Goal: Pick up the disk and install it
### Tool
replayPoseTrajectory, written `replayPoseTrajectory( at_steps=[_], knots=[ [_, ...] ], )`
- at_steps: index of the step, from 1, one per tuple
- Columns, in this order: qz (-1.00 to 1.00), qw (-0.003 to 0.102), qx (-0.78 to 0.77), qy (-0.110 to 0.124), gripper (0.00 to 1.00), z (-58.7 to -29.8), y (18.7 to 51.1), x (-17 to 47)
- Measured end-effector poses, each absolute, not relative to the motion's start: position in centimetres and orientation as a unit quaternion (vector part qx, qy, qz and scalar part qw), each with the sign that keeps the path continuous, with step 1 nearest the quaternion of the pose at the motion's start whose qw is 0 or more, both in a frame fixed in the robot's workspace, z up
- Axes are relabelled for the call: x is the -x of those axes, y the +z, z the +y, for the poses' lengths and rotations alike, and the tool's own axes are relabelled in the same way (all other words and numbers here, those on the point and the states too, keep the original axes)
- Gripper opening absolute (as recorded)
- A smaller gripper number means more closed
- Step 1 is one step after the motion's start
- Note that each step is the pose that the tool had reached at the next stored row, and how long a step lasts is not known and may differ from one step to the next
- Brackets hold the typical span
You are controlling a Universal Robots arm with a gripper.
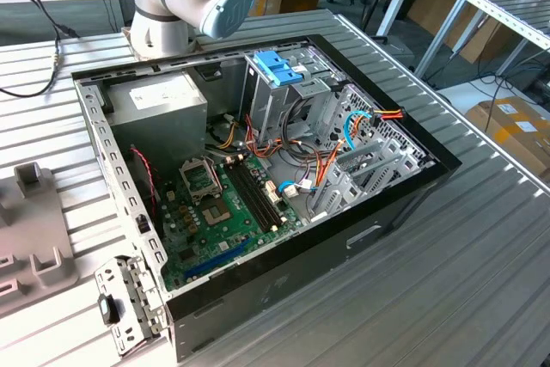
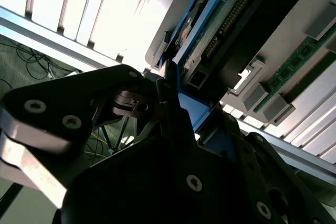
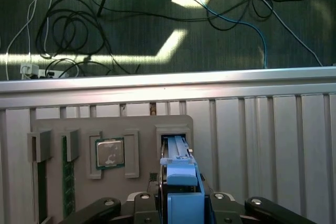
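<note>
**Gripper** [image 3: 184, 203], first wrist view. Its jaws are pressed together on the blue tab end of the disk [image 3: 177, 156]. The grip falls there because that end is the one the slot leaves exposed toward the arm.

The disk stands on edge in a narrow slot of the grey tray [image 3: 79, 127]. This offers its thin side to the jaws and keeps it from tipping. Whether its far edge sits fully in the slot cannot be judged, since the disk's own body hides it. In the second wrist view, blue rails frame the dark body and its green circuit board is exposed.

Neighbouring pockets of the tray hold a processor chip [image 3: 109, 153] and memory sticks [image 3: 65, 182], each part kept apart in a fixed place. Beyond the tray lies the ribbed metal table [image 3: 252, 129], then floor cables [image 3: 79, 30].

In the exterior view the open computer case [image 1: 404, 204] lies on its side. This leaves its drive cage [image 1: 275, 113], topped by a blue handle [image 1: 277, 68], open to reach from above. The disk is well apart from the case and not yet installed.
</note>
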State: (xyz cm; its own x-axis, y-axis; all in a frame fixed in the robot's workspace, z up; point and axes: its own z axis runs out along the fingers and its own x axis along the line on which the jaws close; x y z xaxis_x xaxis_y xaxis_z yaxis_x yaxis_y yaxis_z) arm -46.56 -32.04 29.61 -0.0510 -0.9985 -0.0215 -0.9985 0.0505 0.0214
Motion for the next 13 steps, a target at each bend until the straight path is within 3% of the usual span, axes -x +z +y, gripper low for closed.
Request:
replayPoseTrajectory(
  at_steps=[13],
  knots=[
    [0.725,0.002,0.689,0.017,0.37,-31.99,29.9,46.57]
  ],
)
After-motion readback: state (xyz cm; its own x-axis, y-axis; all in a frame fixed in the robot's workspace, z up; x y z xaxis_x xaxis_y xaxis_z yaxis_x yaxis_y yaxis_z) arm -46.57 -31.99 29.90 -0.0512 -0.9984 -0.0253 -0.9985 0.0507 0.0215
